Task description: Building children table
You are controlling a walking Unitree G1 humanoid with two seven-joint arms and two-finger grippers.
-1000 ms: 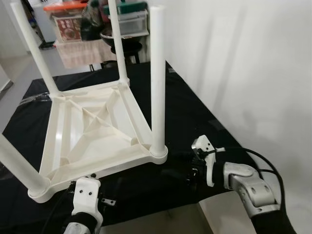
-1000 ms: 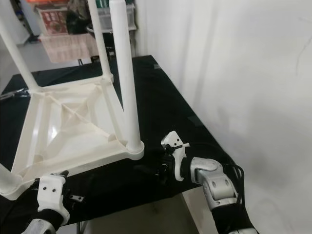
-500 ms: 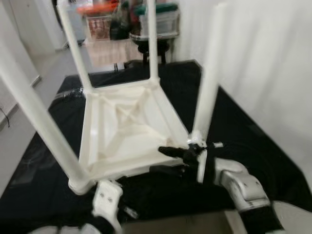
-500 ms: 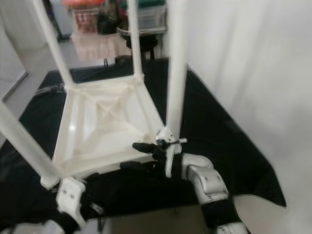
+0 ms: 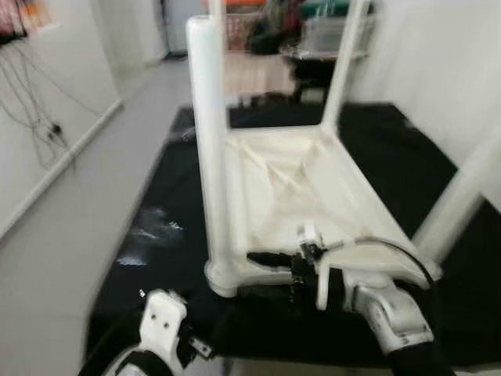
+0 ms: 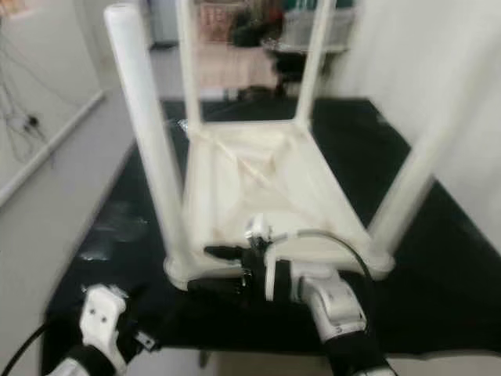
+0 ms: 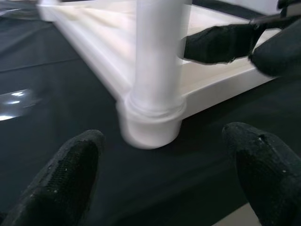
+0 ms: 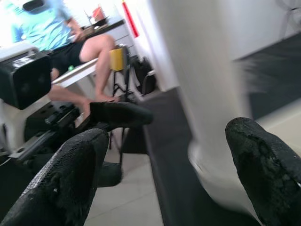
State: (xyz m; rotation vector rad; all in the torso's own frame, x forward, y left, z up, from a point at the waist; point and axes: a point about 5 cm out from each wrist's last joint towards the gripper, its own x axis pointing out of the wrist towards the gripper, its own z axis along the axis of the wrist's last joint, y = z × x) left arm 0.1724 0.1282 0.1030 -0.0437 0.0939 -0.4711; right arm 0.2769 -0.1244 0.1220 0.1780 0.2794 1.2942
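Observation:
A white plastic children's table [image 5: 305,180] lies upside down on a black cloth, its legs pointing up. The near left leg [image 5: 211,157] stands in its corner socket [image 7: 153,117]. My right gripper [image 5: 262,266] is open, level with the table's front rim just right of that leg's base, fingers pointing at it. In the right wrist view the leg [image 8: 197,70] rises between the open fingers [image 8: 70,179]. My left gripper [image 7: 169,174] is open and low in front of the same corner, not touching it. The left wrist view also catches the right gripper's fingers [image 7: 221,42].
The black cloth [image 5: 180,196] covers a low platform, with pale floor [image 5: 70,180] to its left. A white wall with dangling cables [image 5: 31,94] stands further left. Bins and a stool [image 5: 321,47] crowd the back. A seated person [image 8: 70,42] is off to one side.
The camera has swung left, so the scene has shifted. My right gripper has travelled along the table's front rim from the near right leg to the near left leg.

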